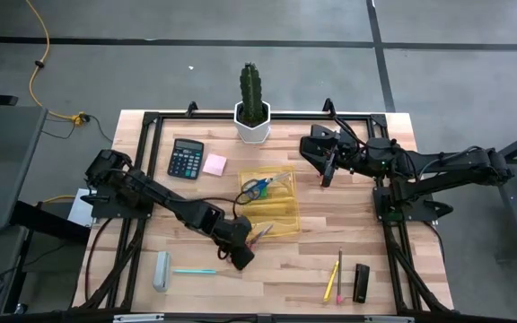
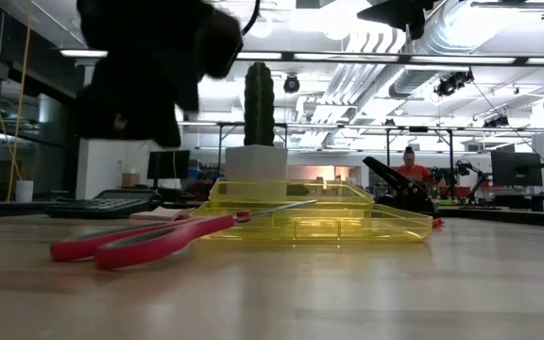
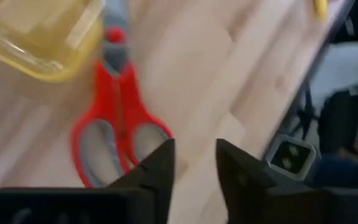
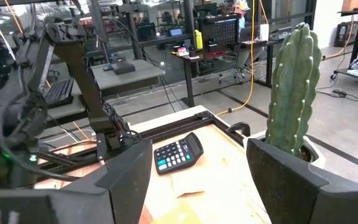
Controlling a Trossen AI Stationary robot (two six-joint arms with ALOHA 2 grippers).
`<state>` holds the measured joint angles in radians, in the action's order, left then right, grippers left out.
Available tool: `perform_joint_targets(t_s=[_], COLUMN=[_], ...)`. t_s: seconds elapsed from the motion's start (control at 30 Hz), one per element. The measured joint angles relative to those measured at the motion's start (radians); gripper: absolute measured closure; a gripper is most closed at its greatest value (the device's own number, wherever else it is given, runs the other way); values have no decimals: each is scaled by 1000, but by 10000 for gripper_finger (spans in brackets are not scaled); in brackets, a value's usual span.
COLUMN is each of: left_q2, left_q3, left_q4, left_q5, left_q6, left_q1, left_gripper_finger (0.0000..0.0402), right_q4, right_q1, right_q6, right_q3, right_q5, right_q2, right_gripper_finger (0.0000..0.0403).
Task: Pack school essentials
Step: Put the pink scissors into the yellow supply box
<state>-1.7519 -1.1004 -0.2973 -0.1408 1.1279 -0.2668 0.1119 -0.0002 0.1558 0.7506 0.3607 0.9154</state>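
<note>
A: Where is the left gripper [image 1: 243,261] relative to the yellow tray [image 1: 282,218]?

B: Just off the tray's near-left corner, above the table [image 1: 285,269]. In the left wrist view its fingers [image 3: 157,167] stand a little apart with a narrow gap and nothing between them.

A: And the red scissors [image 3: 118,127]?

B: They lie tilted beside that same corner, blades pointing at the tray. The low view shows the blade tip resting on the tray's edge and the handles on the table. The gripper is over the handles; I cannot tell whether a fingertip touches them.

A: What is in the tray?

B: The blue scissors [image 1: 257,187], towards its far-left part.

A: The other items?

B: The pink pad [image 1: 214,164] sits left of the tray, next to the calculator [image 1: 186,158]. The light-blue pen [image 1: 193,271] lies near-left of the tray, beside a grey block [image 1: 162,271]. The yellow pencil [image 1: 330,281] and brown pencil [image 1: 339,274] lie near-right of it, next to a black oblong thing [image 1: 361,283].

A: The right gripper [image 1: 326,173]?

B: Raised to the right of the tray's far end, fingers spread wide, empty. A cactus [image 1: 251,95] stands beyond the tray.
</note>
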Motion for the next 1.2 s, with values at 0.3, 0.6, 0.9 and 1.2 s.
perform_joint_targets(t_s=[0.3, 0.6, 0.9, 1.2], left_q2=[1, 1, 0, 0], left_q3=[-141, -140, -3, 49], left_q4=[-248, -357, -253, -208], left_q5=[41, 360, 361, 394], left_q6=[-186, -458, -357, -356], left_q1=[0, -62, -95, -86], left_gripper_finger=[174, 169, 170, 170], right_q4=[0, -3, -5, -29], right_q1=[0, 0, 0, 0], right_q6=[0, 0, 0, 0], right_q3=[0, 0, 0, 0], right_q5=[0, 0, 0, 0], right_q2=[0, 0, 0, 0], right_gripper_finger=[149, 149, 149, 149])
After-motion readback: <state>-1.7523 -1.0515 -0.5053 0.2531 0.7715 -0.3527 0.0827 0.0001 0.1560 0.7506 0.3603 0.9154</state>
